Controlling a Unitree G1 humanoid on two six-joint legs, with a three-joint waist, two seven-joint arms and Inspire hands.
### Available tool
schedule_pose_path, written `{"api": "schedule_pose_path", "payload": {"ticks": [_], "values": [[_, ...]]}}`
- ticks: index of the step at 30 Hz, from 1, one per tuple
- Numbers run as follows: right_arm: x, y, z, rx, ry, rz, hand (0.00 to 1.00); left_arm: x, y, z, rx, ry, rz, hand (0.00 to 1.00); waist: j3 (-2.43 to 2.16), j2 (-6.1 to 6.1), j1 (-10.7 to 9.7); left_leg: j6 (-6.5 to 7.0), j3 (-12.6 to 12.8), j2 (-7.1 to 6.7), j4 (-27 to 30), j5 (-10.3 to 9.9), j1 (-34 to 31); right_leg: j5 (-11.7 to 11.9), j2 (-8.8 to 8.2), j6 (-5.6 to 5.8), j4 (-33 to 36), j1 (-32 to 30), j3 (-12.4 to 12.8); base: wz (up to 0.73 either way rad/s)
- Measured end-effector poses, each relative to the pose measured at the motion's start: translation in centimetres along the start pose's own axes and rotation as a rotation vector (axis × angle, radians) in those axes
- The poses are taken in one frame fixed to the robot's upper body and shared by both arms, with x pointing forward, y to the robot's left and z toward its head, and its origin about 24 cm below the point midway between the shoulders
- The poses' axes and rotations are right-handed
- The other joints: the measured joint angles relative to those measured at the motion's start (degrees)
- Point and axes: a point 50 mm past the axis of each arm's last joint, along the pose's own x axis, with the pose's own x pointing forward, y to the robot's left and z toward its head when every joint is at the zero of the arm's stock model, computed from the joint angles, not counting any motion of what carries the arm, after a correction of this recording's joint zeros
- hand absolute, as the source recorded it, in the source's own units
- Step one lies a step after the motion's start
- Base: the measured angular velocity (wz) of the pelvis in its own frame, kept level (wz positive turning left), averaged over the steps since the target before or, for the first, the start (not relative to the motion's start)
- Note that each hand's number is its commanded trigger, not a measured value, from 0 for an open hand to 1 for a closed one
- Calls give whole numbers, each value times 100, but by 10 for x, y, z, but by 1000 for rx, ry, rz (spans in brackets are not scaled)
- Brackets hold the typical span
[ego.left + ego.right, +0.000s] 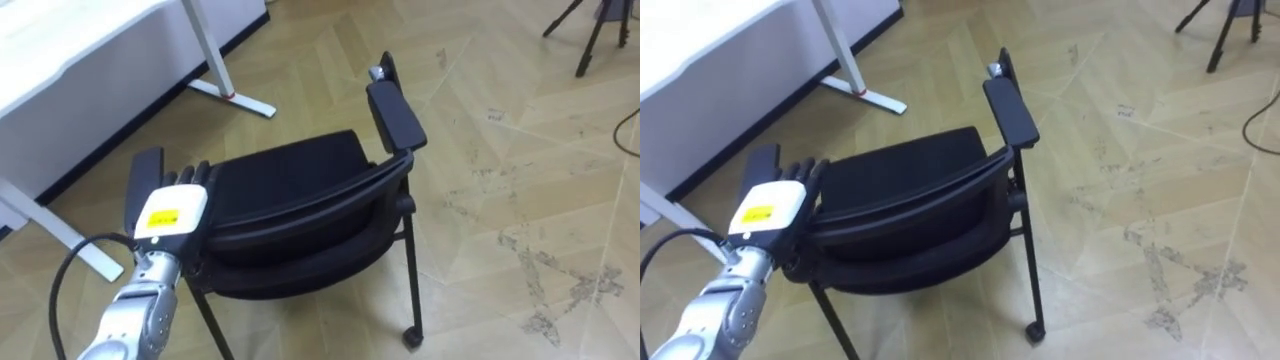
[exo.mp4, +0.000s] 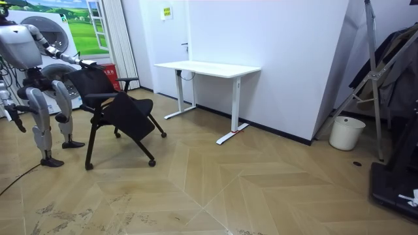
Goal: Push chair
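1. Left eye view: the black chair [image 1: 300, 215] sits in the middle of the frame, seen from behind and above. Its curved backrest rim is nearest the camera and the seat lies beyond it. The left hand [image 1: 170, 205] comes up from the lower left. Its fingers [image 1: 190, 176] are straight and relaxed, laid against the left end of the backrest and touching it without wrapping round. The right armrest pad [image 1: 397, 115] juts up at upper centre. A white desk [image 1: 90, 50] takes the upper left corner, and its leg foot [image 1: 235, 97] rests on the floor just beyond the chair. Tripod legs [image 1: 590, 35] stand at the upper right.
2. Right eye view: at lower centre-right, a caster [image 1: 1035, 332] under the chair's rear leg rests on the scuffed parquet floor [image 1: 1160, 200].
3. Room view: the robot stands at the far left of the frame, directly behind the chair, with one arm stretched to the backrest. The chair is between the robot and the desk, well apart from the desk. The right hand [image 2: 19, 124] hangs low at the left edge, and its state cannot be told. A white bin [image 2: 346, 132] stands by the wall at the right.
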Motion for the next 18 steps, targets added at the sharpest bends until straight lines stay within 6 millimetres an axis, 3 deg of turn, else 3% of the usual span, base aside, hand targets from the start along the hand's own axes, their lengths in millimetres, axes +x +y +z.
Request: {"api": "schedule_pose_path", "payload": {"ticks": [4,8,18], "values": [[-1,-3,-4,-7,11,-18,0,2,-2,-1,1,8,-11,2,-16,-27,7,6,26,0,1,4,21,6,0,-5,20,-4,30,-3],[0,-4,-3,-1,12,-31,0,3,-3,-4,-6,16,-14,100,-18,-31,31,13,108,1,8,8,19,-13,0,19,70,-60,114,-9],[0,-4,1,-12,1,-44,0,4,-3,-6,-12,31,-43,100,-67,-113,-10,14,153,1,3,9,90,-16,-4,11,96,-8,137,-2]]}}
